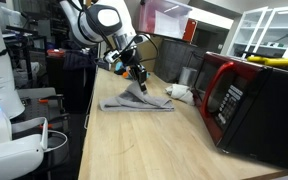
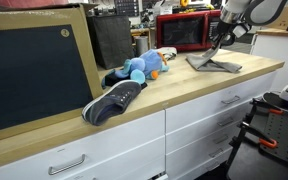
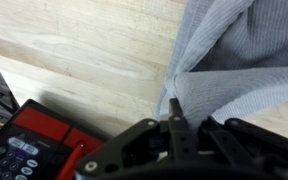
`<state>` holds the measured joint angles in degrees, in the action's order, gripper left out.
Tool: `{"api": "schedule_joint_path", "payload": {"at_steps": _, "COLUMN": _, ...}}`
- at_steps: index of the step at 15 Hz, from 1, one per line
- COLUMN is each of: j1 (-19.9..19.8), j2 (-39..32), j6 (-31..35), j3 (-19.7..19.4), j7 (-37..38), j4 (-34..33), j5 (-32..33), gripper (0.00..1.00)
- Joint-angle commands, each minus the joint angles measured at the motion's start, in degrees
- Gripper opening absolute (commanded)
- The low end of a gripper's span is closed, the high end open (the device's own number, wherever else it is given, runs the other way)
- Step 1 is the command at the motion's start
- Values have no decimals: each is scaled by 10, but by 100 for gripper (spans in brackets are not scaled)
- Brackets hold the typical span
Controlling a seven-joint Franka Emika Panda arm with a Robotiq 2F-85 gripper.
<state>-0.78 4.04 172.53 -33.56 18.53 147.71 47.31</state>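
Observation:
A grey cloth (image 1: 136,100) lies on the wooden countertop (image 1: 144,140), with one part pulled up into a peak. My gripper (image 1: 142,83) is shut on that raised fold, just above the counter. In the wrist view the closed fingers (image 3: 174,108) pinch a gathered ridge of the grey cloth (image 3: 234,55), which spreads away to the upper right. In an exterior view the gripper (image 2: 217,45) holds the cloth (image 2: 216,64) up in front of the red microwave (image 2: 181,32).
A red microwave (image 1: 246,100) stands beside the cloth, with a white object (image 1: 180,92) near it. Further along the counter lie a blue plush toy (image 2: 139,68), a dark shoe (image 2: 112,101) and a large tan-framed dark board (image 2: 36,68). Drawers run below the counter.

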Motion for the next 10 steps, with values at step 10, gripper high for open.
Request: {"api": "schedule_joint_path", "payload": {"at_steps": 10, "j1": -12, "j2": 123, "j6": -34, "j3": -16, "j7": -41, "j4": 118, "j5": 22, "gripper": 1}}
